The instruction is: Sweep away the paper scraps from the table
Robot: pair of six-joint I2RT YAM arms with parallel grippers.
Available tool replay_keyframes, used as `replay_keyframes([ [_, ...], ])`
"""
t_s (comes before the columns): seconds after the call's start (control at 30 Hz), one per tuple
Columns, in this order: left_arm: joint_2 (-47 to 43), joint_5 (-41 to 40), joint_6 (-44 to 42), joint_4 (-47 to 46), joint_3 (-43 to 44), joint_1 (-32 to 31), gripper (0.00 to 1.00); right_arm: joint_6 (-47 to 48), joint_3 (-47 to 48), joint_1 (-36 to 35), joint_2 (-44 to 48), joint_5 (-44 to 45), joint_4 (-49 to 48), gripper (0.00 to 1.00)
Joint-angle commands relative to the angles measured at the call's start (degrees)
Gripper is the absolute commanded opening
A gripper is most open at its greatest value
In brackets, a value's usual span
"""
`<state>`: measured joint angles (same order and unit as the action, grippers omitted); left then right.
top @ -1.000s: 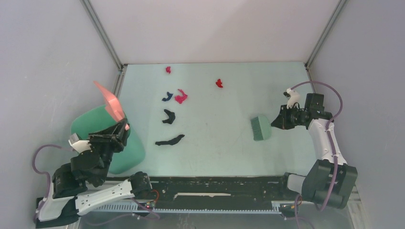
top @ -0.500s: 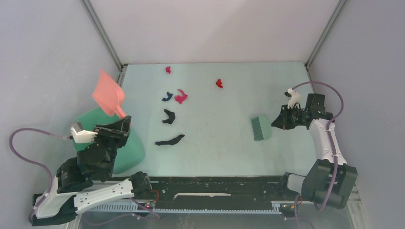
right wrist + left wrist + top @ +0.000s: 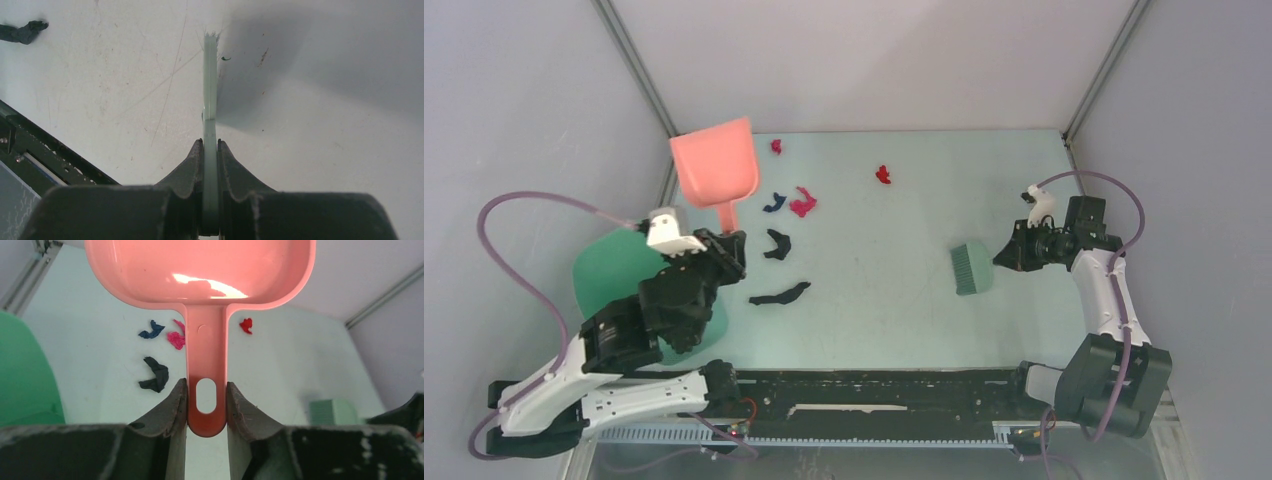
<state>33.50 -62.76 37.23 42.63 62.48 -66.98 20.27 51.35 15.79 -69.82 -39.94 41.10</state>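
My left gripper is shut on the handle of the pink dustpan, held above the table's far left part; its pan shows empty in the left wrist view, with the gripper clamped on the handle end. Several paper scraps lie on the table: red ones, a dark blue one, a magenta one, and black ones. My right gripper is shut on the green brush, held above the table at the right; in the right wrist view the gripper holds it edge-on.
A darker green round bin stands off the table's left edge, under my left arm. Grey walls and metal frame posts enclose the table. A black rail runs along the near edge.
My left arm has swung the dustpan from above the bin rightward and forward over the table's far left, turning the pan flat. The right arm and brush have not moved.
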Motion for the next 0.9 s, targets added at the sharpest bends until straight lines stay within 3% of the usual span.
replay_keyframes([
  [0.0, 5.23, 5.23, -13.02, 1.25, 3.80, 0.18, 0.00, -1.56, 0.24, 0.64, 1.12, -0.68, -0.72, 0.00],
  [0.2, 9.63, 8.83, -16.37, 7.82, 4.47, 0.18, 0.00, -4.59, 0.38, -2.26, 2.90, -1.97, -3.18, 0.00],
  [0.37, 11.29, 11.29, -13.78, 12.45, 5.08, 0.18, 0.00, -3.36, 4.64, -17.61, 0.96, 1.34, -1.11, 0.00],
  [0.5, 6.62, 11.07, -10.24, 11.17, 2.10, 0.18, 0.00, -6.79, 9.49, -28.42, -2.60, 2.64, -3.23, 0.00],
  [0.67, -1.15, 7.90, -7.61, 8.70, -1.90, 0.18, 0.00, -12.18, 19.14, -38.88, -12.19, -5.17, -7.49, 0.00],
  [0.87, 2.31, 4.82, -5.13, 15.85, 2.72, 0.18, 0.00, -26.13, 31.82, -49.65, -29.55, -12.93, -15.51, 0.00],
])
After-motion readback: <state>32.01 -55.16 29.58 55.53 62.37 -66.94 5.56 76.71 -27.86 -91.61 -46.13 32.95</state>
